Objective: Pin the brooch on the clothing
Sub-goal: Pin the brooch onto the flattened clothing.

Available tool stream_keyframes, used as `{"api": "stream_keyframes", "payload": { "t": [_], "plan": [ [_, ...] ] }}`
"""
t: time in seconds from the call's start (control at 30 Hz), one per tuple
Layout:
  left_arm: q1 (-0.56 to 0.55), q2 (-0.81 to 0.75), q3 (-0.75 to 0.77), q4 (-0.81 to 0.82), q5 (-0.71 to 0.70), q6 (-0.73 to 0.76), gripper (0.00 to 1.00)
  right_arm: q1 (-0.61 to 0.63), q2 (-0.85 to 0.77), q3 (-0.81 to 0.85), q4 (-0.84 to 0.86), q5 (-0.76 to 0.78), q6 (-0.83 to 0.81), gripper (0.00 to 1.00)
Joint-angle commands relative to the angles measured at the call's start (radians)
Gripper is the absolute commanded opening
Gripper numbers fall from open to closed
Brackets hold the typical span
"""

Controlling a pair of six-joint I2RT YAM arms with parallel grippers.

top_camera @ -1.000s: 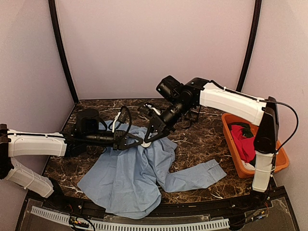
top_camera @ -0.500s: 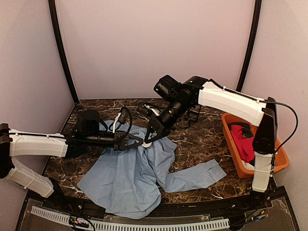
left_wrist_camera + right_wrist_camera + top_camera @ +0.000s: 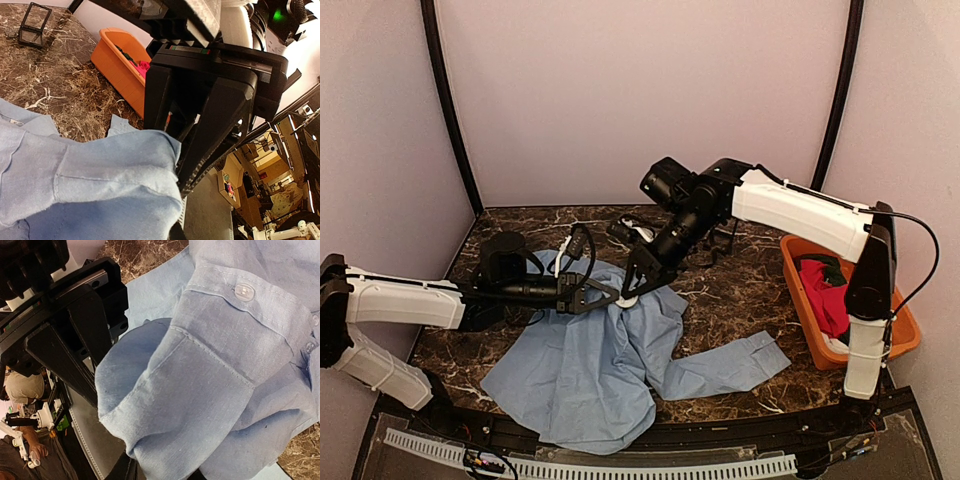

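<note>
dark marble table (image 3: 740, 290) in a pale lilac booth. the light blue shirt (image 3: 575, 365) is spread over the front middle, with one sleeve trailing right. the left gripper (image 3: 603, 296) is clamped shut on a raised fold at the shirt's far edge. the right gripper (image 3: 632, 286) meets that same fold, fingers a bit apart with the cloth tip between them. can't tell if it's actually pinching. an orange bin (image 3: 798, 290) holding a red garment (image 3: 828, 300) sits far right.

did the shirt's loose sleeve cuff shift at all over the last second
No. The sleeve cuff lies just where it did, with the same gap to the orange bin on its right.
</note>
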Motion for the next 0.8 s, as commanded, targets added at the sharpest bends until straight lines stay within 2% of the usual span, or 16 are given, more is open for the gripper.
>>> {"api": "stream_keyframes", "payload": {
  "t": [0.0, 0.13, 0.47, 0.77],
  "plan": [
    [-0.002, -0.037, 0.002, 0.031, 0.024, 0.023, 0.01, -0.009, 0.01, 0.007, -0.026, -0.018, 0.002, 0.23],
    [-0.002, -0.047, 0.007, -0.015, 0.012, 0.044, 0.01, -0.01, 0.009, 0.011, -0.004, -0.077, 0.025, 0.25],
    [-0.002, -0.063, 0.03, -0.126, -0.019, 0.107, 0.01, -0.005, 0.033, 0.053, -0.057, -0.015, 0.027, 0.26],
    [-0.002, -0.058, 0.029, -0.127, -0.022, 0.107, 0.01, 0.01, 0.055, 0.08, -0.076, -0.033, 0.021, 0.26]
  ]
}}
